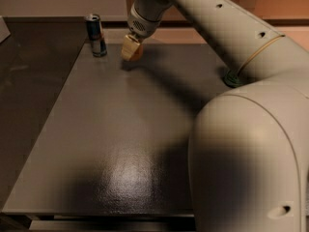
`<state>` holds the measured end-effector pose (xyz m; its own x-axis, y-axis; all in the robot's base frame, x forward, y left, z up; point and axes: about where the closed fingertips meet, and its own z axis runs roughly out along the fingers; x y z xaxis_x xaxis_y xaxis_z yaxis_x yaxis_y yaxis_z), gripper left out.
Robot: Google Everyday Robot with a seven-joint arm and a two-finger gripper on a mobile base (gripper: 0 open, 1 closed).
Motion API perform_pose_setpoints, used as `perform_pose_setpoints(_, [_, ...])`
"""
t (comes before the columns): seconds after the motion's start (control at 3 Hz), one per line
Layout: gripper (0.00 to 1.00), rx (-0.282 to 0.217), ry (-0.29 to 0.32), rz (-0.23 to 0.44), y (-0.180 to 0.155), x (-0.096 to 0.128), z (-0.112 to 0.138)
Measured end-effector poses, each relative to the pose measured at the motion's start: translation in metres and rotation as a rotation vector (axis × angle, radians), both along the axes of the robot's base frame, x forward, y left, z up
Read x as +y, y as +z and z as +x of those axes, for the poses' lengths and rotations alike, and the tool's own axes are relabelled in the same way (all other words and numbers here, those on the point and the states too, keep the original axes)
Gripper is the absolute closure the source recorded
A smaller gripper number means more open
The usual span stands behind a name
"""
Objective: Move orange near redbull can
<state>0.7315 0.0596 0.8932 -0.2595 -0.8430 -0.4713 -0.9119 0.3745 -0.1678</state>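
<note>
The redbull can [96,35], slim and blue and silver, stands upright at the far left corner of the dark table [120,129]. My gripper [131,51] hangs just right of the can, low over the table, with a small gap between them. Its tan fingers [127,47] are shut on the orange [138,52]. Only a sliver of the orange's skin shows at the gripper's right side.
My arm [217,28] crosses the upper right of the view, and its large elbow fills the lower right. A dark green can [233,79] at the table's right side is mostly hidden behind the arm. A second dark surface lies to the left.
</note>
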Motion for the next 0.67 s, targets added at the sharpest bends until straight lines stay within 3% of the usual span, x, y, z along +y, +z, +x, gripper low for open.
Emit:
perform_pose_setpoints(0.33, [1.00, -0.008, 0.001, -0.002, -0.003, 0.017, 0.016])
perform_pose_setpoints(0.67, [0.82, -0.010, 0.013, 0.000, -0.006, 0.030, 0.028])
